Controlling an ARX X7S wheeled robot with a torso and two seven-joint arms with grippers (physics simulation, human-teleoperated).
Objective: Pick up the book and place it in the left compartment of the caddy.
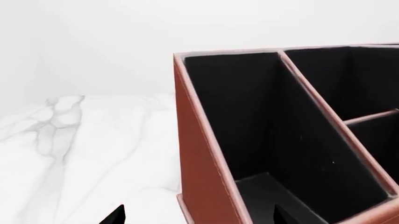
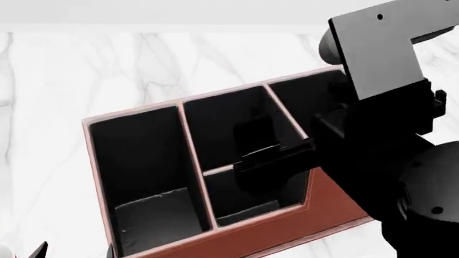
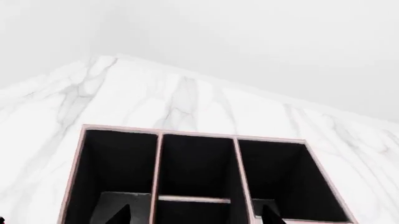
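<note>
The reddish-brown caddy (image 2: 287,228) with pale pink rims stands on the marble table. Its left compartment (image 2: 140,161) is long and black-lined, and only its grey floor shows inside. The book is in no view. My right gripper (image 2: 269,150) hangs open and empty above the two small middle bays; in the right wrist view (image 3: 196,215) its tips are wide apart over the caddy (image 3: 187,134). My left gripper (image 1: 199,215) is open and empty, straddling the caddy's left outer wall (image 1: 199,158), with one tip over the left compartment (image 1: 249,116). It shows at the head view's bottom edge (image 2: 75,251).
White marble tabletop (image 2: 107,64) extends behind and to the left of the caddy. My right arm (image 2: 387,123) covers the caddy's right bay and the table beyond it. A pale wall lies behind the table (image 3: 249,46).
</note>
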